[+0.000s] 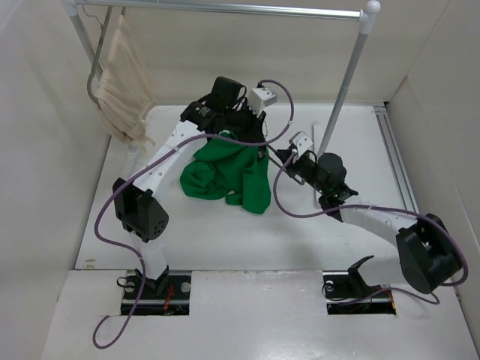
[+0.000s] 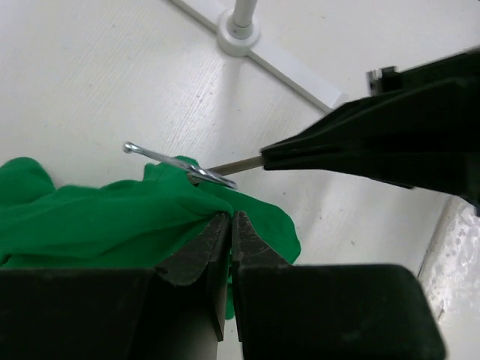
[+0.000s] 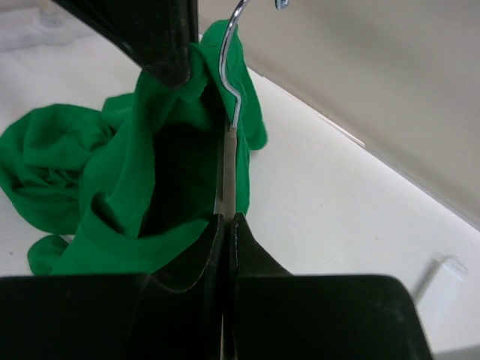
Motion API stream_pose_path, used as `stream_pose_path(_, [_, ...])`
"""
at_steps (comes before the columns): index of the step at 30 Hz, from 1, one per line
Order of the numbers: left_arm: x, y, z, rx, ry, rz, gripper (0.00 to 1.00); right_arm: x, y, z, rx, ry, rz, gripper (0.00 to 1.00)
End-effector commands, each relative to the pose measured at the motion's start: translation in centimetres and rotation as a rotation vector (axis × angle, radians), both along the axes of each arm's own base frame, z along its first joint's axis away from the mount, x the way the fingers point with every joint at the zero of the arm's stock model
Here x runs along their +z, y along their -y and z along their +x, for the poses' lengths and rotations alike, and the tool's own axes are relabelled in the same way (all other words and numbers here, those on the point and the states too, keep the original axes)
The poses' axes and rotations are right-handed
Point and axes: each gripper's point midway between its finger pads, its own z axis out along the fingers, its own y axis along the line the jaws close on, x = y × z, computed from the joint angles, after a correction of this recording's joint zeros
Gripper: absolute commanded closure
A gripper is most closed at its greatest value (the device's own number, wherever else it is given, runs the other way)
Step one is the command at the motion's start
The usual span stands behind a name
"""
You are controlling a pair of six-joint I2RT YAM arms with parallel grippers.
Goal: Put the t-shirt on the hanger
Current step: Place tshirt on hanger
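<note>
The green t-shirt (image 1: 225, 172) hangs bunched above the table's middle, its lower folds resting on the surface. My left gripper (image 1: 251, 135) is shut on the t-shirt's top edge (image 2: 97, 217), fingertips pinching the cloth (image 2: 230, 217). The hanger's metal hook (image 2: 180, 166) pokes out of the cloth just beyond. My right gripper (image 3: 227, 219) is shut on the hanger's thin greyish-brown stem (image 3: 227, 172), with the hook (image 3: 232, 45) rising above it. The rest of the hanger is partly outside the shirt (image 3: 112, 180). In the top view the right gripper (image 1: 279, 156) sits at the shirt's right side.
A clothes rack spans the back: top rail (image 1: 225, 7), right post (image 1: 345, 90), its foot (image 2: 240, 34) on the table. A beige garment (image 1: 120, 82) hangs on the rail's left end. Walls close in left and right.
</note>
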Motion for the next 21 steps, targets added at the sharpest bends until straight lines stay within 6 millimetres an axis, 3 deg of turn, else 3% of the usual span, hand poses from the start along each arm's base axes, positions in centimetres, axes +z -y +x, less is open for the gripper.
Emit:
stream_pose_path(1, [5.4,0.9,-4.0,-0.160,0.052,-0.119,1.00,3.8,-0.7,0.4,0.070,0.120,0.156,1.00])
stream_pose_path(4, [3.8,1.2,-5.3,-0.229,0.021,-0.103,1.00,3.0,-1.5,0.4,0.146,0.139,0.161,1.00])
stream_pose_path(5, [3.0,0.9,-5.1,-0.222,0.021,-0.078,0.91,3.2,-1.8,0.1,0.167,0.149,0.163,1.00])
stream_pose_path(6, [3.1,0.5,-5.1,-0.224,0.043,-0.062,0.63,2.9,-2.2,-0.1,0.199,0.149,0.159,1.00])
stream_pose_path(9, [3.1,-0.8,-4.7,-0.249,0.114,-0.004,0.46,2.7,-2.3,-0.7,0.220,0.155,0.146,1.00])
stream_pose_path(11, [4.7,-2.4,-4.0,-0.227,0.197,0.007,0.35,2.4,-1.9,-1.1,0.216,0.157,0.117,1.00])
stream_pose_path(14, [7.2,-4.9,-2.2,-0.200,0.391,0.074,0.29,2.0,-1.1,-1.5,0.204,0.152,0.080,1.00])
stream_pose_path(17, [7.4,-6.7,-0.4,-0.208,0.574,0.206,0.21,2.3,-1.1,-2.1,0.226,0.175,0.044,1.00])
stream_pose_path(20, [4.7,-7.9,1.1,-0.235,0.666,0.334,0.14,3.2,-1.2,-2.8,0.251,0.215,0.027,1.00])
stream_pose_path(21, [2.8,-8.7,1.7,-0.271,0.687,0.391,0.14,2.9,-1.3,-2.9,0.261,0.211,0.014,1.00])
